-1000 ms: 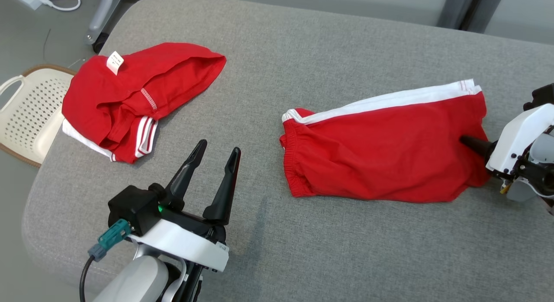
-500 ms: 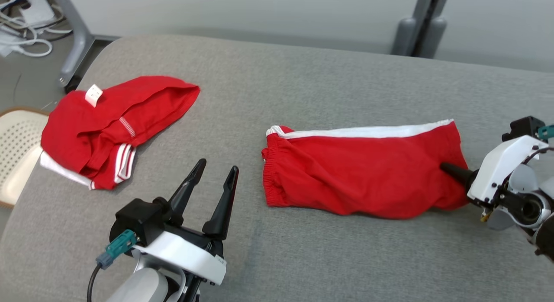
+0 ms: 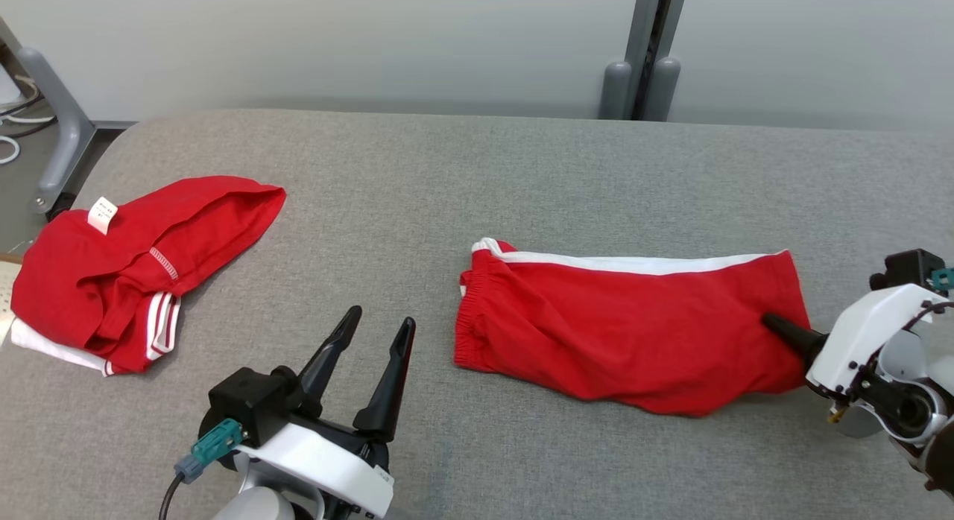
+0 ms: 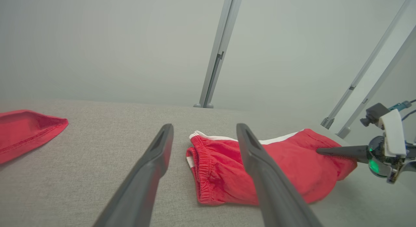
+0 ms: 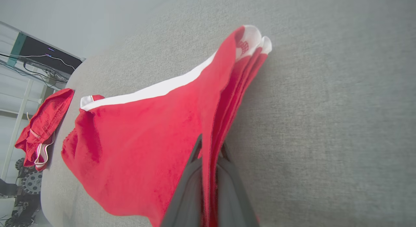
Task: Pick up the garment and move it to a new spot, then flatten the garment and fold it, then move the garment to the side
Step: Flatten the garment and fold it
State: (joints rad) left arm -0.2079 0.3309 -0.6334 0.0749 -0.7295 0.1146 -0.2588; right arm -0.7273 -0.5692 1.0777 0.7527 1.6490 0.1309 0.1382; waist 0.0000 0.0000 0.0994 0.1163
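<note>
Right jaws are clenched on the garment (image 3: 626, 334): in the right wrist view its stacked red layers run between the two long, dark, tapered fingers (image 5: 186, 191), pinched at the leg-hem end. From that pinch the garment stretches away toward my left across the bench (image 3: 447, 170). Its long axis runs side to side, and most of it rests on the surface while the gripped end rides a little higher. The far end is the gathered elastic waistband (image 3: 469, 319), puckered and thicker than the rest, and a white stripe (image 3: 633, 264) follows the back edge. Left jaws are released, spread wide and holding nothing, poised over the near part of the bench. The waistband lies ahead of them and to their right, near but apart, so I judge the left arm is the one placed to take that free end for flattening. The cloth looks like a soft, limp jersey that creases easily, and I expect it to sag and bunch unless it is tensioned from both ends. The bench cover is a coarse grey weave over padding with rounded corners, likely to drag on the fabric. A second red garment (image 3: 127, 274), crumpled with striped cuffs, sits well apart at the bench's left end.
</note>
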